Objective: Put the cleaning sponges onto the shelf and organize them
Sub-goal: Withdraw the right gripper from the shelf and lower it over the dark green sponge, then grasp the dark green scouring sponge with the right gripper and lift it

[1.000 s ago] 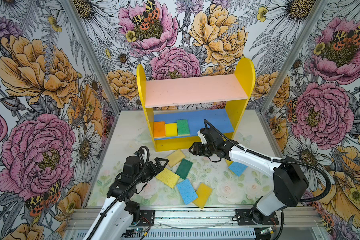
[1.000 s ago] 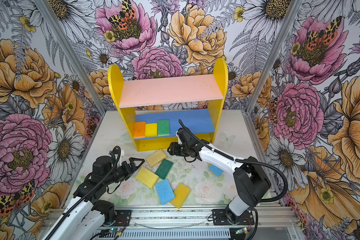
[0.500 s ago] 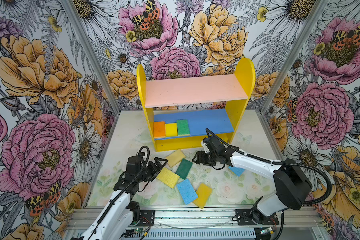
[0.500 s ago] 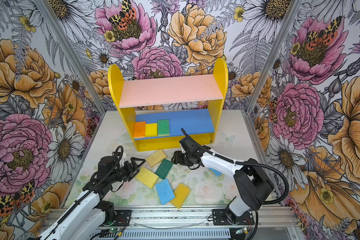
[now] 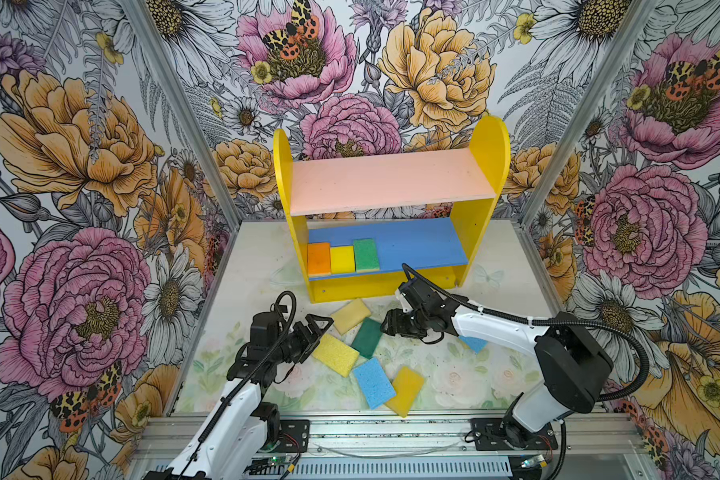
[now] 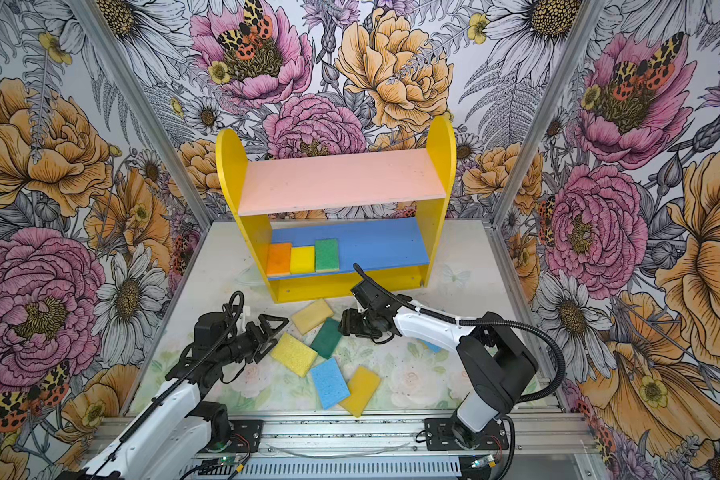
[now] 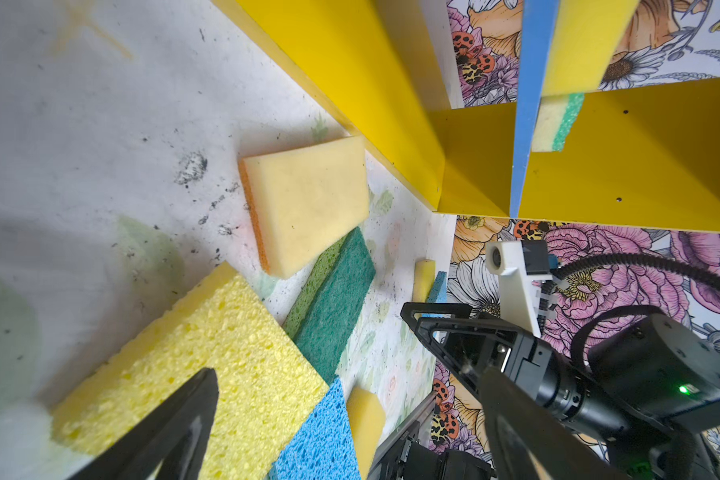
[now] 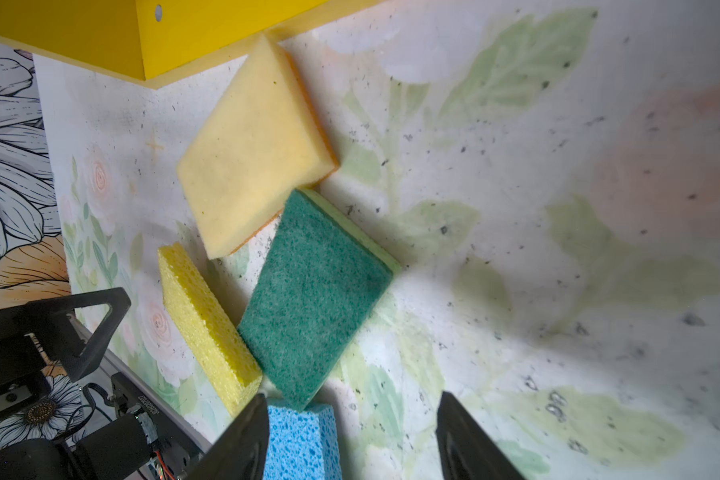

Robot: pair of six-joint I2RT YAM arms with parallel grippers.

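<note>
Three sponges (image 5: 342, 259) sit side by side at the left end of the shelf (image 5: 489, 166), on its blue lower board, leaving room rightward for the rest, which lie loose on the table (image 5: 258, 266) just in front. Over them the right claw (image 5: 388, 326), jaws apart and empty, hovers by the dark green sponge (image 5: 368, 337), likely its next pick. The left claw (image 5: 320, 332), spread wide, hangs beside a yellow sponge (image 5: 335, 354).

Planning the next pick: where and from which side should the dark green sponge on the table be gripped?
Its long edges at mid-length, probably from above with the right tool. The dark green sponge lies flat; a pale yellow sponge and a blue sponge crowd its short ends; its edge facing the right arm is free.
</note>
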